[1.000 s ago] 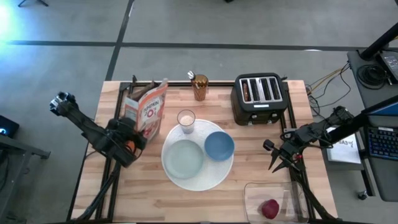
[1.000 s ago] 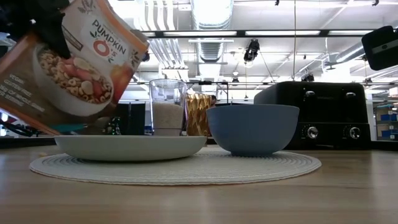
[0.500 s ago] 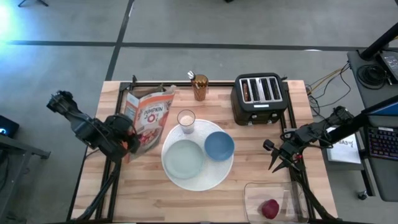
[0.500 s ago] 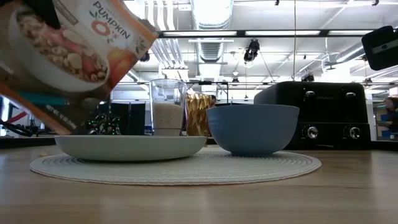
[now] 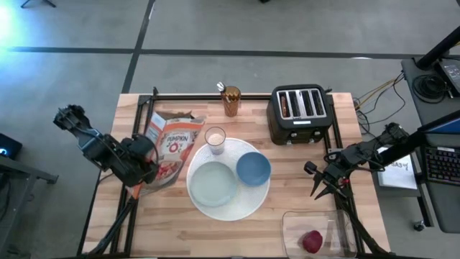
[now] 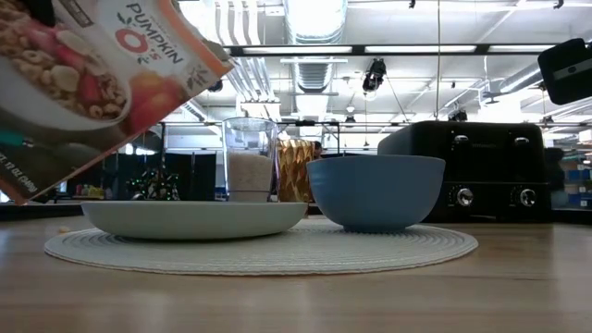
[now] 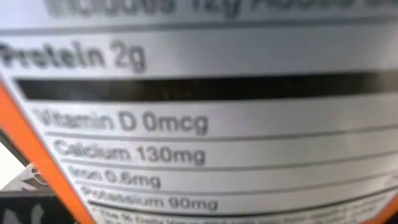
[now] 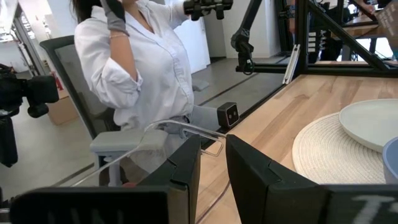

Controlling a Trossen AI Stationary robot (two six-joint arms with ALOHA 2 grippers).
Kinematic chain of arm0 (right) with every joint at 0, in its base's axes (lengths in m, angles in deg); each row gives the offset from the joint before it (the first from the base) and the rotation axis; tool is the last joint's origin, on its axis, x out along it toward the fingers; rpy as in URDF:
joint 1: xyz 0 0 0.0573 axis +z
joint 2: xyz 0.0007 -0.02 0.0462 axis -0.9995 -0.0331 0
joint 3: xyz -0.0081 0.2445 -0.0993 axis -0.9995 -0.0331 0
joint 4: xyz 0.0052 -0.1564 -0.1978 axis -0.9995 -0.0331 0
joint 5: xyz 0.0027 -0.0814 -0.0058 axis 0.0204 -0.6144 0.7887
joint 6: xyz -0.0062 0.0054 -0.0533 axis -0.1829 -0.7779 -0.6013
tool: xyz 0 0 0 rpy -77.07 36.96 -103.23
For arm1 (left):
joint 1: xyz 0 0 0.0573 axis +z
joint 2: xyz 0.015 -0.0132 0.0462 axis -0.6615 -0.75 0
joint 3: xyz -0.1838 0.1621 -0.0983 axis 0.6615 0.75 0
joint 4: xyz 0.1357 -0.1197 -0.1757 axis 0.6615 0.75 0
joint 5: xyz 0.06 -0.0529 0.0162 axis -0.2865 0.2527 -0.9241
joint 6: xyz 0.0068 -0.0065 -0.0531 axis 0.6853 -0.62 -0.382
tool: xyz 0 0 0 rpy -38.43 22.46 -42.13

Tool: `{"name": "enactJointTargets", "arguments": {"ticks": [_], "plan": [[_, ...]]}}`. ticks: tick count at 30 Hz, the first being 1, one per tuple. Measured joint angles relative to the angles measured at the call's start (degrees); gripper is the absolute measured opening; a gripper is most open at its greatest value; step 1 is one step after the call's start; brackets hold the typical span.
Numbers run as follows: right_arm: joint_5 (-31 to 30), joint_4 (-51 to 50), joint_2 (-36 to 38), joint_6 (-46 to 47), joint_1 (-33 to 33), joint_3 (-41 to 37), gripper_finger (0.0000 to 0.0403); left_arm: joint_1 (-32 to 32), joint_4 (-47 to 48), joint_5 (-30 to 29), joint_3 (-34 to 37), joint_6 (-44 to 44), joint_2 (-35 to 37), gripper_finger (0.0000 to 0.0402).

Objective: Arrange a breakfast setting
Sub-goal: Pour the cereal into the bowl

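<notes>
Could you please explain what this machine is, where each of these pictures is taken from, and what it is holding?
It is a robot with two dark arms at a wooden table, each ending in a two-finger gripper. One picture looks straight down, one looks level across the table top, and two come from cameras on the wrists.

The left gripper holds a tilted orange-and-white cereal box; its wrist camera sees only the box's nutrition label. The right gripper waits at the table's right edge, holding nothing, its fingers nearly closed.

On the table: a large white placemat carrying a smaller pale plate and a blue bowl, a milk glass, a black toaster and a red fruit in a clear container.
</notes>
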Motion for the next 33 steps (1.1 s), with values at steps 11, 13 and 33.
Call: {"name": "enactJointTargets", "arguments": {"ticks": [11, 13, 33], "plan": [[0.0, 0.0, 0.0, 0.0, 0.0, 0.0, 0.0068, -4.5, 0.0, -5.5, -5.1, 0.3, -2.8, 0.0233], [0.0, 0.0, 0.0, 0.0, 0.0, 0.0, 0.0068, -5.7, 0.0, -7.2, -6.8, 0.5, -4.1, 0.0233], [0.0, 0.0, 0.0, 0.0, 0.0, 0.0, 0.0068, -10.0, -0.2, -6.5, -25.0, 3.2, -27.7, 0.0233]]}}
